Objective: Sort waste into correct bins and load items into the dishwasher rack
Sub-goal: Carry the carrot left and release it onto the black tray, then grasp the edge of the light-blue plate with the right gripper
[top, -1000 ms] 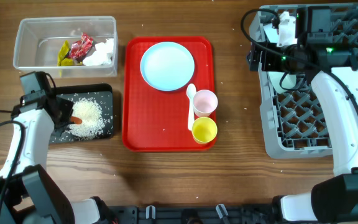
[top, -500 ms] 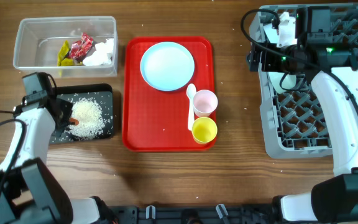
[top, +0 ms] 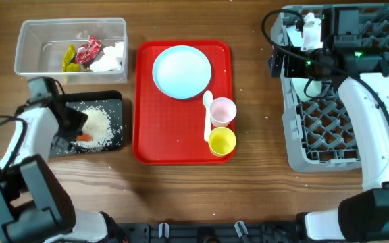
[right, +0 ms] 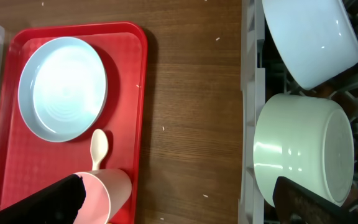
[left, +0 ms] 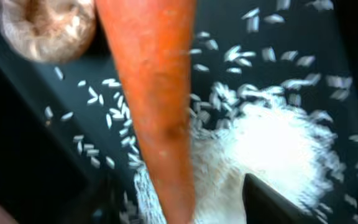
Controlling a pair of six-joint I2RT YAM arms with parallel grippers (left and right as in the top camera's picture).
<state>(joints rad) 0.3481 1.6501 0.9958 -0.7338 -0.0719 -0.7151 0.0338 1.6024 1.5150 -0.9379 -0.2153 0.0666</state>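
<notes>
- Yellow cup (top: 222, 141): upright at the near right corner of the red serving tray (top: 161, 128).
- Pink cup (top: 223, 111): upright on the same tray, just behind the yellow cup and touching or nearly touching it.
- White spoon (top: 208, 115): lies flat on the tray beside the pink cup's left side, bowl end pointing away.
- Left gripper (top: 71, 129): low over the black tray (top: 117, 101). One dark finger (left: 266, 199) shows clearly in the wrist view and the other only faintly, but the pincer is fairly wide and not gripping.
- Carrot (left: 160, 106): fills the left wrist view over the black tray, next to the rice (left: 272, 143). The brown lump (left: 45, 28) sits by its far end.
- Plate (top: 182, 71): flat on the far half of the red tray.
- Clear tub (top: 32, 50): far left of the table (top: 262, 175), holding the red and yellow-green wrappers (top: 86, 50) and white tissue (top: 110, 57).
- Dishwasher rack (top: 329, 145): on the right side of the table.
- Right gripper (right: 178, 190): pincer wide, nothing between the fingers, at the rack's left edge.
- Bowls (right: 309, 40): two side by side in the rack.
</notes>
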